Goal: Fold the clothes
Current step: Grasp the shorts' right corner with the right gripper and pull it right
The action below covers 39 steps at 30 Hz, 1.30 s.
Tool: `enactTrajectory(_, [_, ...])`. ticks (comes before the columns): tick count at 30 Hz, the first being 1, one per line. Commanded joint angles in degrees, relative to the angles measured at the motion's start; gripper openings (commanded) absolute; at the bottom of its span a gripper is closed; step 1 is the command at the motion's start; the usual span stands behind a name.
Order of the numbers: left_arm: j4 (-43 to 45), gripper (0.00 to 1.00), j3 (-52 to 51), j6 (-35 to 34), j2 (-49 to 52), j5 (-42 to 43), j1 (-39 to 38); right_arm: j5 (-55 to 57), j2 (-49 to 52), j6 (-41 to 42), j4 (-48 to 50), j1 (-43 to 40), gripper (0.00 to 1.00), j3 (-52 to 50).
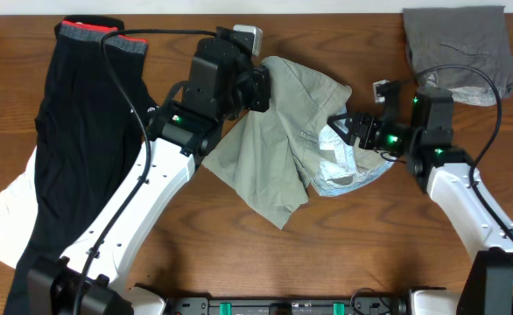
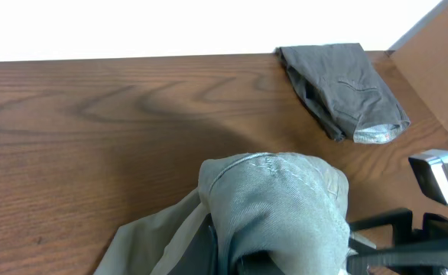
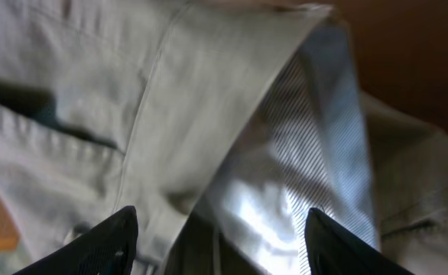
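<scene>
Pale khaki-green wrinkled cotton trousers (image 1: 278, 149) lie crumpled mid-counter, with the striped pale waistband lining (image 3: 300, 153) turned outward on their right side. A small white tag (image 1: 382, 87) on the right arm is too small to read. The left claw (image 1: 263, 89) sits at the trousers' far edge with cloth bunched over its fingers, shut and holding the cloth. The right claw (image 1: 342, 129) stands wide, its dark fingers (image 3: 111, 238) spread either side of the lining; that close view is blurred. A darker grey folded garment (image 1: 458, 44) lies at the far right corner, well apart. A black garment with a red-and-grey band (image 1: 73, 131) runs off the bottom edge, near the left corner. Bare brown wooden counter (image 1: 344, 254) shows in front of the trousers.
</scene>
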Motion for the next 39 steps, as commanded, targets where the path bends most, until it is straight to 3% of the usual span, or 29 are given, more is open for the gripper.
enactTrajectory(1, [0.5, 0.06, 1.3, 0.1, -0.3, -0.5, 0.4, 2.5, 0.4, 5.9, 5.7, 0.9, 0.68, -2.5])
enactTrajectory(6, [0.5, 0.06, 1.3, 0.1, -0.3, -0.5, 0.4, 4.0, 0.4, 9.2, 14.7, 2.3, 0.67, -4.2])
enactTrajectory(12, [0.5, 0.06, 1.3, 0.1, -0.3, -0.5, 0.4, 7.3, 0.4, 10.9, 18.3, 5.2, 0.62, -4.2])
enactTrajectory(17, [0.5, 0.06, 1.3, 0.1, -0.3, -0.5, 0.4, 7.1, 0.4, 11.2, 23.1, 5.9, 0.25, -4.2])
enactTrajectory(19, [0.5, 0.06, 1.3, 0.2, -0.3, -0.5, 0.4, 6.2, 0.4, 11.7, 25.7, 5.5, 0.04, -4.0])
enactTrajectory(20, [0.4, 0.06, 1.3, 0.1, -0.3, -0.5, 0.4, 5.3, 0.4, 12.4, 26.6, 5.2, 0.02, -3.8])
enactTrajectory(30, [-4.1, 0.06, 1.3, 2.5, -0.3, -0.5, 0.4, -7.0, 0.3, 13.4, 21.7, -5.5, 0.01, 9.8])
enactTrajectory(33, [-6.1, 0.06, 1.3, 4.3, -0.3, -0.5, 0.4, -8.4, 0.3, 9.2, 15.1, -8.8, 0.01, 15.4])
enactTrajectory(39, [-13.4, 0.06, 1.3, 8.9, -0.3, -0.5, 0.4, -4.6, 0.3, -8.7, -6.4, -11.4, 0.01, 26.1])
